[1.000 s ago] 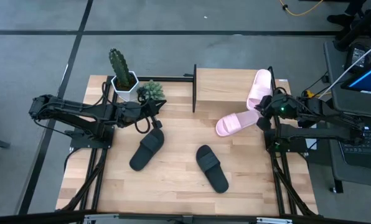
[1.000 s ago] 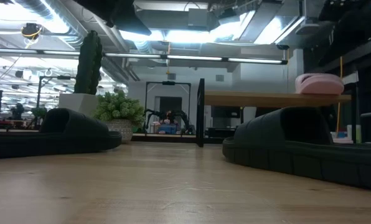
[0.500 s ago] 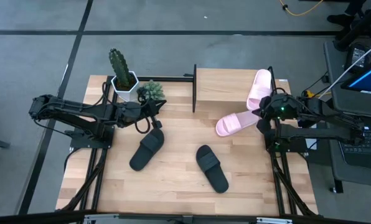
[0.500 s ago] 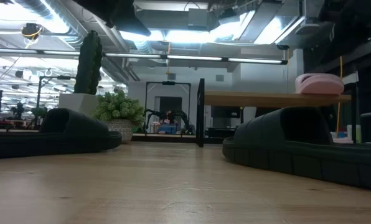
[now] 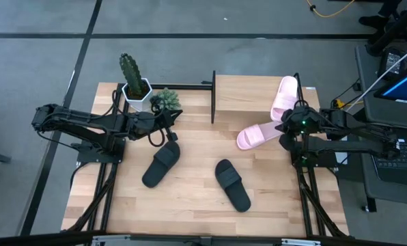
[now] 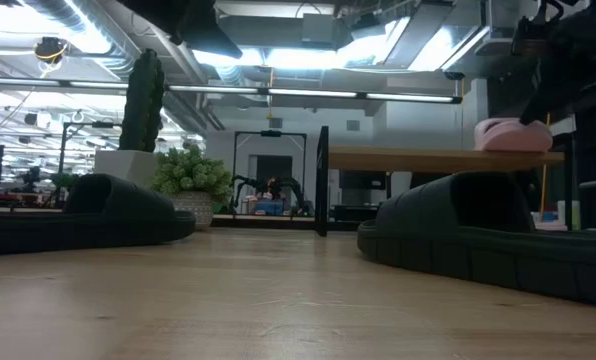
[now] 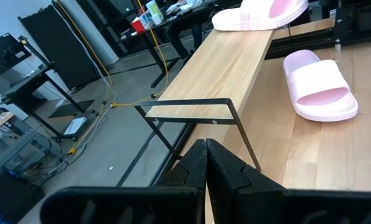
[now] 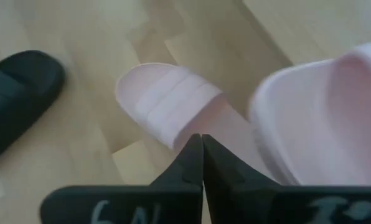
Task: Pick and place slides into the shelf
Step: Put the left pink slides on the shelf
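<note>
Hovering at the table's three o'clock edge, the right gripper [image 5: 290, 127], fingers together, sits beside a pink slide [image 5: 259, 135]; left gripper [image 5: 168, 126], fingers pressed together, waits at ten o'clock.

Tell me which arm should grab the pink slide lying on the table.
Right, probably. The right gripper, fingers shut, sits beside the pink slide on the table, near the shelf. The left gripper is far across, by a black slide.
</note>
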`<state>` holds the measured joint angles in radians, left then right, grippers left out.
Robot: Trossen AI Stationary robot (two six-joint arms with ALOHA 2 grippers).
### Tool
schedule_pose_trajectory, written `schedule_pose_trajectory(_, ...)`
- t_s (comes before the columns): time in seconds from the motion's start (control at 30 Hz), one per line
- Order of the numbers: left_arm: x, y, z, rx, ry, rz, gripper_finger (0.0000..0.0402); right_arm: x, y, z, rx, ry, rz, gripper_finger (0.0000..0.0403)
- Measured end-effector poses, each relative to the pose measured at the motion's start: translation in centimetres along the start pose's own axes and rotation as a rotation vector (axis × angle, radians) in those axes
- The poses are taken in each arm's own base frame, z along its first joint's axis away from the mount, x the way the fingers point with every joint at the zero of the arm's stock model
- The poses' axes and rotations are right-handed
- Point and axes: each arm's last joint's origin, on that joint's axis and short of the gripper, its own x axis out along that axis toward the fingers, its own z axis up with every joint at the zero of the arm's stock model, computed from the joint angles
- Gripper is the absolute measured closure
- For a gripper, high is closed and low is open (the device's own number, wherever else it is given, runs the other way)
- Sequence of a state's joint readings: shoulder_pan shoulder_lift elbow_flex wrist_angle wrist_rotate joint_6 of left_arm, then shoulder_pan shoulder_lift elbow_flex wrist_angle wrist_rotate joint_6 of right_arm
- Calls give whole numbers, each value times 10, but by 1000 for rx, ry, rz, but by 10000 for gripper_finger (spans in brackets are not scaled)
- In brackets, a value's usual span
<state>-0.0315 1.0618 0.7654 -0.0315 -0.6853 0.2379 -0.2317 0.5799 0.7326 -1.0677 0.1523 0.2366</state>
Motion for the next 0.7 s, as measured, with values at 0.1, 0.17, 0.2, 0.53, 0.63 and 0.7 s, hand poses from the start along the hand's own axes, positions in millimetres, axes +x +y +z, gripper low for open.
schedule_pose_trajectory(0.1,0,0,0,0,0,0,402,0,-2,-2,17,12,-42,402)
schedule_pose_trajectory(0.17,0,0,0,0,0,0,401,0,-2,-3,17,23,-46,402)
schedule_pose_trajectory(0.2,0,0,0,0,0,0,402,0,-2,-3,20,24,-54,402)
schedule_pose_trajectory(0.53,0,0,0,-1,0,0,401,-1,-8,-8,76,39,-235,402)
schedule_pose_trajectory(0.63,0,0,0,-1,0,0,402,-1,-9,-9,82,38,-251,402)
schedule_pose_trajectory(0.7,0,0,0,-1,0,0,402,-1,-9,-9,88,37,-260,402)
